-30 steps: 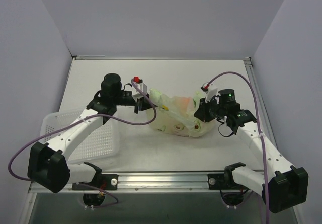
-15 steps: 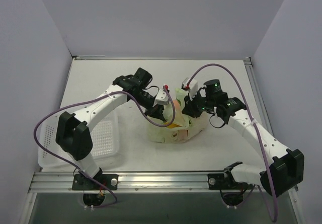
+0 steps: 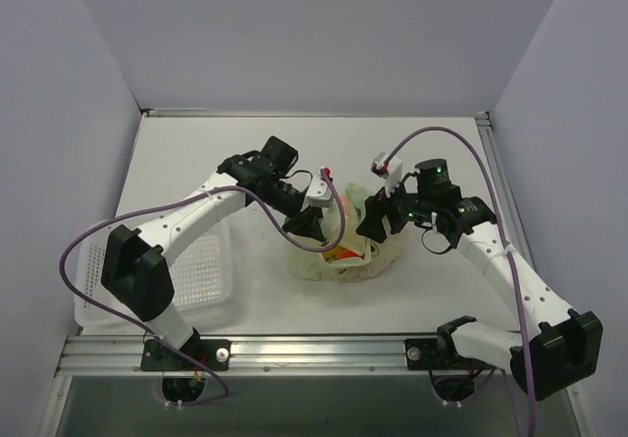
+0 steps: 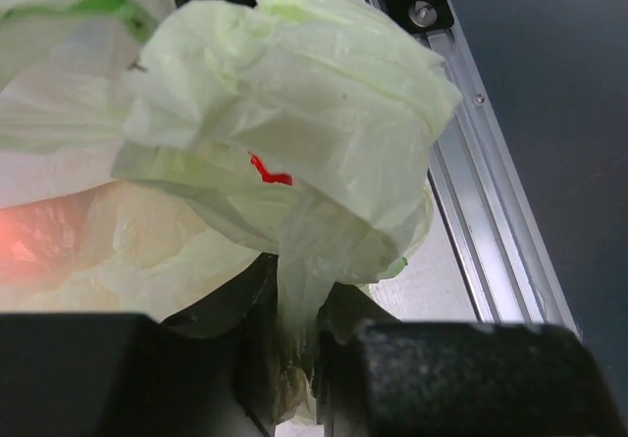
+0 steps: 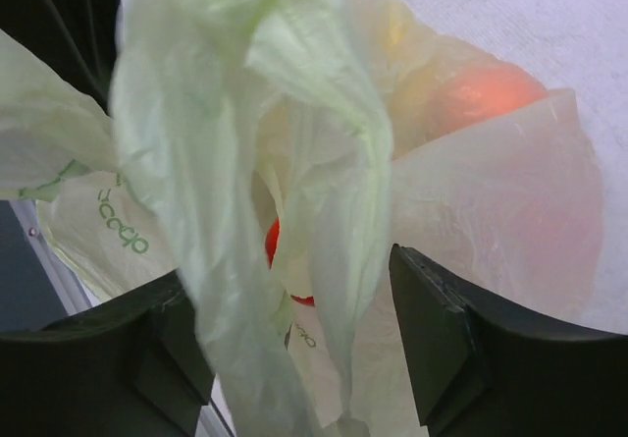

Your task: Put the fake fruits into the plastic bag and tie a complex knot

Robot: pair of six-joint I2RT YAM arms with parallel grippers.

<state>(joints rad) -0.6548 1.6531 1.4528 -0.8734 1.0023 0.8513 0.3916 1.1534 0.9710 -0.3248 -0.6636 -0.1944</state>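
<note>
The pale green plastic bag [image 3: 316, 264] lies mid-table between both arms, holding the fake fruits [image 3: 342, 254]. An orange one [image 5: 489, 91] and a red one [image 5: 272, 245] glow through the film. My left gripper [image 3: 307, 228] is at the bag's left top, shut on a twisted strand of film [image 4: 294, 295] below a crumpled wad [image 4: 294, 93]. My right gripper [image 3: 372, 227] stands open at the bag's right top. Loose film [image 5: 245, 162] hangs between its spread fingers [image 5: 432, 329] without being pinched. Whether the bunched neck holds a knot I cannot tell.
A white perforated basket [image 3: 201, 285] sits at the near left beside the left arm. A metal rail [image 3: 324, 349] runs along the table's front edge, close to the bag in the left wrist view. Grey walls close in the back and sides.
Both grippers came together over the bag from spread positions. The right gripper then opened and let go of the film, shifting slightly right. The left gripper keeps its hold on the strand.
</note>
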